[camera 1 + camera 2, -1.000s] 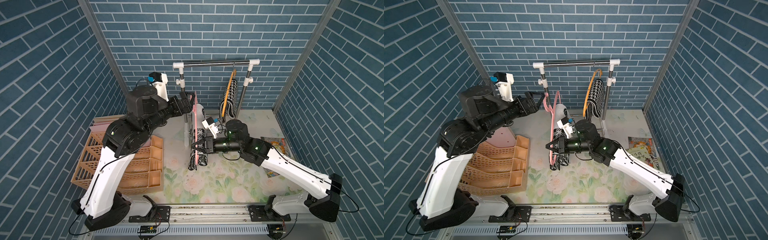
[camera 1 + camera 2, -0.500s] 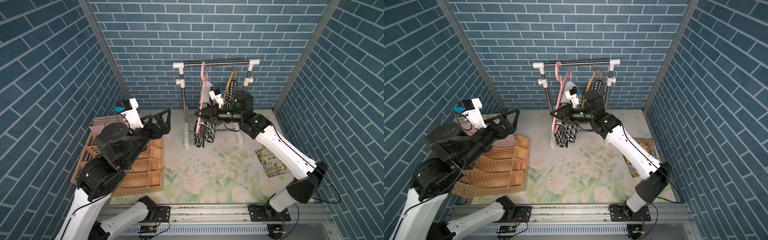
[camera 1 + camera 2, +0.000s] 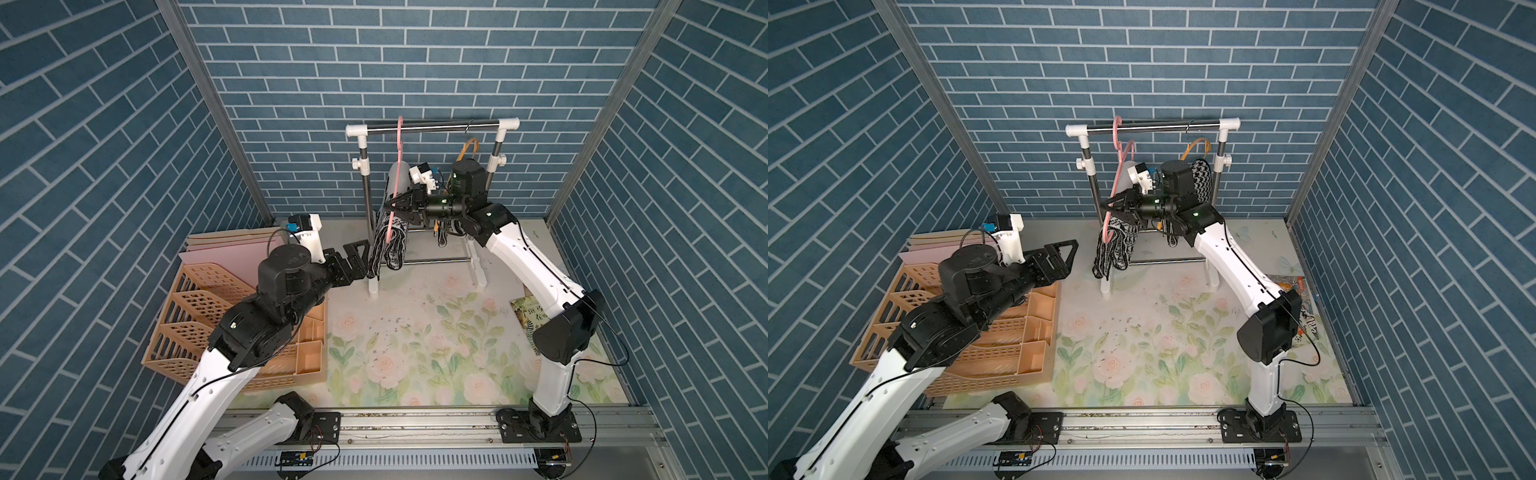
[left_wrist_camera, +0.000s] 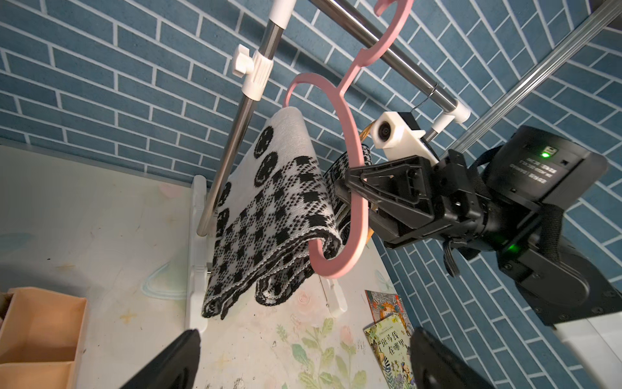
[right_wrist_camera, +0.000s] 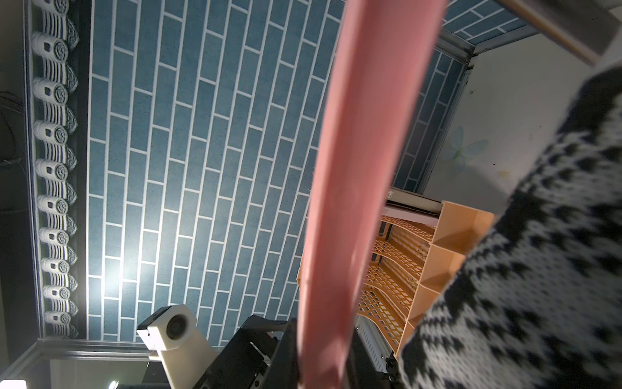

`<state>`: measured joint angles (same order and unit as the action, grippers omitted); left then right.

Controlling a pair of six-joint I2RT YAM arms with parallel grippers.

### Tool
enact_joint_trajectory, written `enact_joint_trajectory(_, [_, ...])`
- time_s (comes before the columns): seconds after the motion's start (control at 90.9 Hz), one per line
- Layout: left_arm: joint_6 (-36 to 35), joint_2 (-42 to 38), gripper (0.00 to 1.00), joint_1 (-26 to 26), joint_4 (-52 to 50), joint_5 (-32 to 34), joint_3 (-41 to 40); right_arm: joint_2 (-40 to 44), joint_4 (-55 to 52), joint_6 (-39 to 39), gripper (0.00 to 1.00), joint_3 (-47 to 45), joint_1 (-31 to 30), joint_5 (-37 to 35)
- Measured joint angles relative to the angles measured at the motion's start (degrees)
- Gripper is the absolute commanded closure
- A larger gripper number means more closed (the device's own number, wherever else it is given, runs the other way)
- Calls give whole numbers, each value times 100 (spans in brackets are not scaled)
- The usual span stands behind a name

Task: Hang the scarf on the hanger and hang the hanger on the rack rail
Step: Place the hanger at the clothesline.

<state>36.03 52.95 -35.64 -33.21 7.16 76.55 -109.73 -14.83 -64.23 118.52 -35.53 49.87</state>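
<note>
1. Blue brick-pattern walls (image 3: pixel 415 62) close in a tabletop covered by a floral mat (image 3: pixel 415 353). A small clothes rack (image 3: pixel 436 126) stands at the back.
2. A peach file tray (image 3: pixel 195 316) lies on the left arm's side and a picture booklet (image 3: pixel 525 316) on the right. Both are well apart from the rack.
3. The black-and-white scarf (image 4: pixel 269 202) is draped over the lower curve of the pink hanger (image 4: pixel 356 141), folded double. Its ends dangle beside the rack's post.
4. The hanger's hook sits over the rail, so the hanging looks essentially done.
5. The right gripper (image 4: pixel 346 188) pinches the hanger's thin side arm, its jaws nearly together. This is probably to stop the loaded hanger swinging or twisting off the rail.
6. The left gripper (image 3: pixel 356 258) is spread wide and empty. It sits low, near the scarf's ends but not touching them, apparently standing clear so the cloth hangs free.
7. An orange hanger (image 3: pixel 1198 145) carrying another checked cloth hangs further along the rail, behind the right arm, leaving the pink one its own space.
</note>
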Motion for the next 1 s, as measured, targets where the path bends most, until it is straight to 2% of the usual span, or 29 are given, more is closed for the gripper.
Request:
enact_joint_trajectory(0.319, [70, -92, 0, 0, 133, -149, -442, -284, 420, -417, 100, 92, 382, 317])
enact_joint_trajectory(0.561, [70, -87, 0, 0, 188, -212, -481, -356, 636, -667, 100, 83, 527, 457])
enact_joint_trajectory(0.627, [70, -81, 0, 0, 219, -234, -483, -330, 734, -673, 88, -48, 522, 487])
enact_joint_trajectory(0.682, [70, -81, 0, 0, 234, -238, -496, -282, 866, -603, 70, -229, 522, 501])
enact_joint_trajectory(0.748, [70, -83, 1, 0, 258, -236, -527, -208, 949, -527, 43, -409, 522, 501])
enact_joint_trajectory(0.825, [70, -68, 0, 0, 269, -232, -544, -105, 918, -334, 27, -544, 522, 505])
enact_joint_trajectory(0.858, [70, -63, 0, 0, 269, -225, -546, -52, 855, -238, 17, -562, 522, 501])
enact_joint_trajectory(1.001, [68, -55, 1, 0, 289, -114, -557, 400, 505, 227, 6, -776, 522, 350])
